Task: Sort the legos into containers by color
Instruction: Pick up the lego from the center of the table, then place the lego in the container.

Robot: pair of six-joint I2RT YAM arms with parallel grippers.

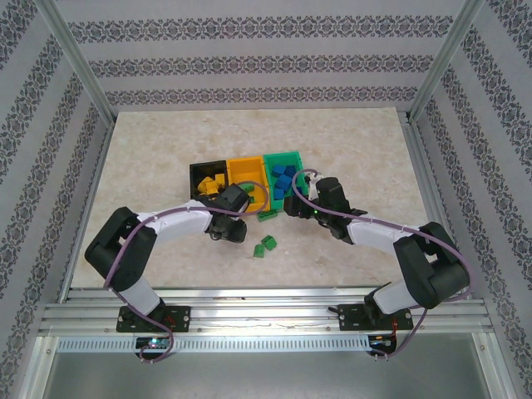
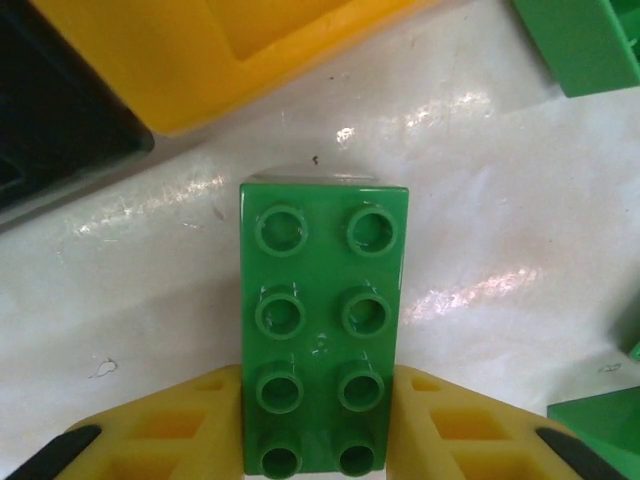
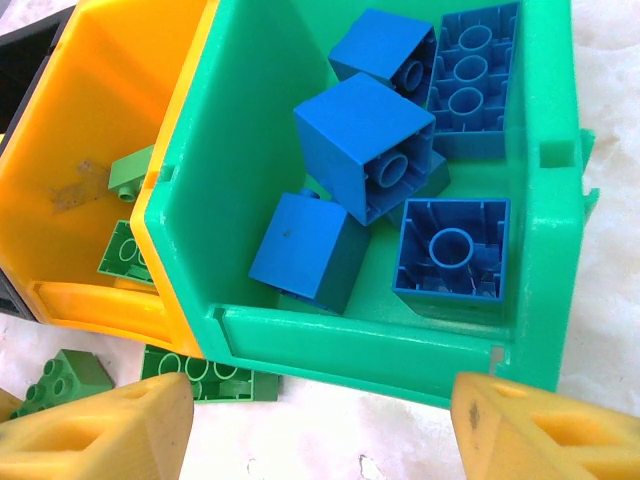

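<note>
Lego bricks [image 1: 285, 179], small studded plastic ones in blue, green and yellow, sit in and around three small open plastic bins [image 1: 249, 160]. The bins are joined in a row on the pale, stone-look worktop [image 1: 166, 150]. The black bin [image 1: 194, 176] is on the left, the orange-yellow bin [image 1: 246, 169] is in the middle and the green bin [image 1: 283, 155] is on the right.

Yellow bricks [image 1: 212, 184] lie in the black bin. Blue bricks [image 3: 365, 150] lie in a heap in the green bin, and some are tipped over so their hollow undersides show. A few green bricks [image 3: 125, 250] lie in the orange-yellow bin.

The left tool [image 2: 320, 385] is squeezed onto a long green brick [image 2: 323, 300] that has eight studs in two rows. Its yellow fingers [image 2: 170, 430] press on both long sides at the brick's near end. The brick has its studs up and sits just in front of the orange-yellow bin. It is not clear if it rests on the worktop or hangs a little above it.

The right tool [image 3: 322, 400] is wide open and holds nothing. It is just in front of the green bin's near wall.

More green bricks lie loose on the worktop. One flat green brick [image 3: 205, 372] touches the near wall of the orange-yellow bin. Two little green bricks [image 1: 264, 246] sit together nearer the arms.
</note>
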